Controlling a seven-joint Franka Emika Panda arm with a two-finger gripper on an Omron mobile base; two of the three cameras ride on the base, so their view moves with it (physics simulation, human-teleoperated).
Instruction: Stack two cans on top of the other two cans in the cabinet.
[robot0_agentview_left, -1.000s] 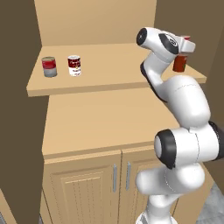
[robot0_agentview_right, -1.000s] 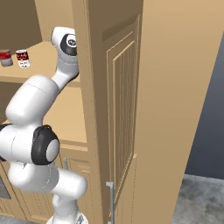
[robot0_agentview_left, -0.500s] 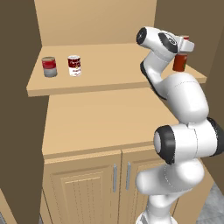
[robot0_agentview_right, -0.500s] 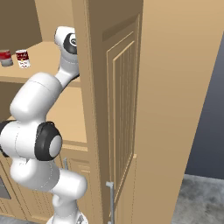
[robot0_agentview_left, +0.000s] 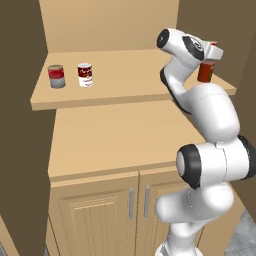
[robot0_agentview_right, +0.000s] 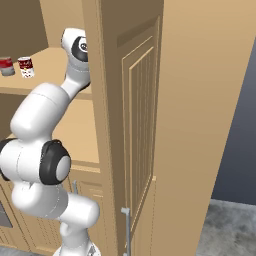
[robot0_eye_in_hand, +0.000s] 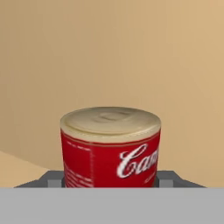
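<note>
About half done, by look of it. Gripper (robot0_agentview_left: 210, 54) at right end of shelf (robot0_agentview_left: 125, 87), red can (robot0_eye_in_hand: 110, 146) between jaws; grip itself unclear, cannot tell. Two cans (robot0_agentview_left: 56, 76) (robot0_agentview_left: 85, 74) far left of jaws, unstacked. Red can on or right at top of another can.
</note>
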